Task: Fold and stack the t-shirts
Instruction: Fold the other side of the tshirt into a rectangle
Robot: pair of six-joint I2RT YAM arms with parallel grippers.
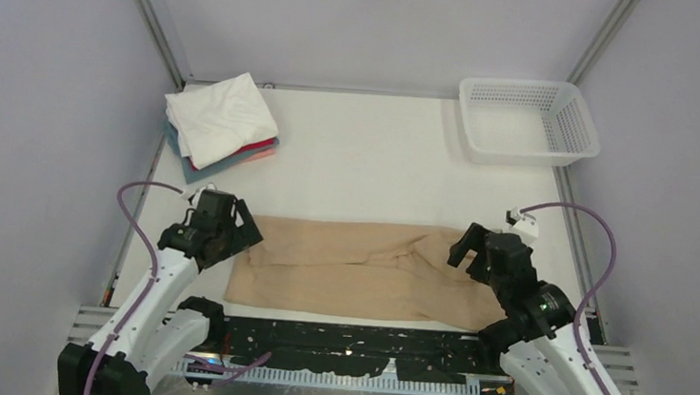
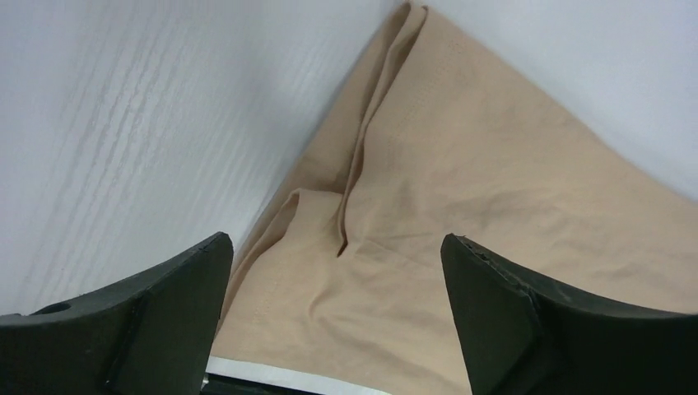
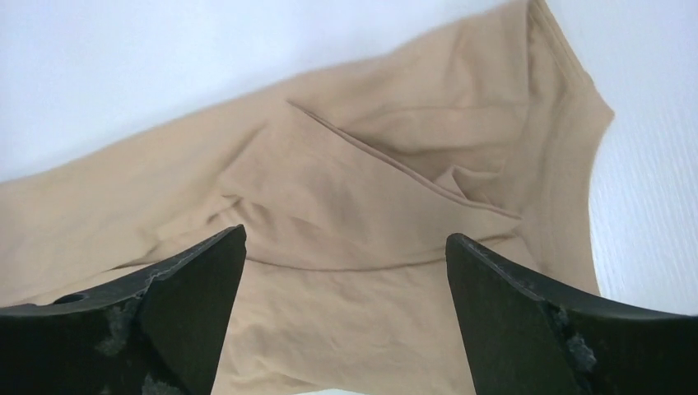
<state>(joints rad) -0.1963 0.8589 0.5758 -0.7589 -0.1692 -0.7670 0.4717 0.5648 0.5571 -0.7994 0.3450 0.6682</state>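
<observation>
Here, the tan t-shirt [image 1: 359,270] is lying as a long, flat band of soft matte cloth across the near part of the white table [image 1: 359,160], running left to right between the two arms. Its far edge is showing doubled layers, and loose creases are gathering toward the right end. In the left wrist view a stitched hem is running along a folded flap, with a narrow pleat standing up beside it. In the right wrist view a sleeve-like flap is lying folded over the body of the shirt, its hem making a straight diagonal line.

The left gripper [image 1: 246,231] is hanging over the shirt's left end with its black, wedge-shaped fingers [image 2: 156,321] spread wide and nothing between them. The right gripper [image 1: 470,251] is hanging over the right end, equally wide and likewise gripping nothing; its fingers [image 3: 527,329] are showing grey scuffs on the inner faces. Neither pair is touching the cloth.

At the far left corner, folded shirts are sitting in a stack: a white shirt [image 1: 221,117] on top, a red shirt [image 1: 260,147] peeking out beneath it, then a grey-blue shirt [image 1: 179,144], and a salmon-pink shirt at the bottom. A white plastic mesh basket [image 1: 572,126] is sitting at the far right corner, well apart from the stack.
</observation>
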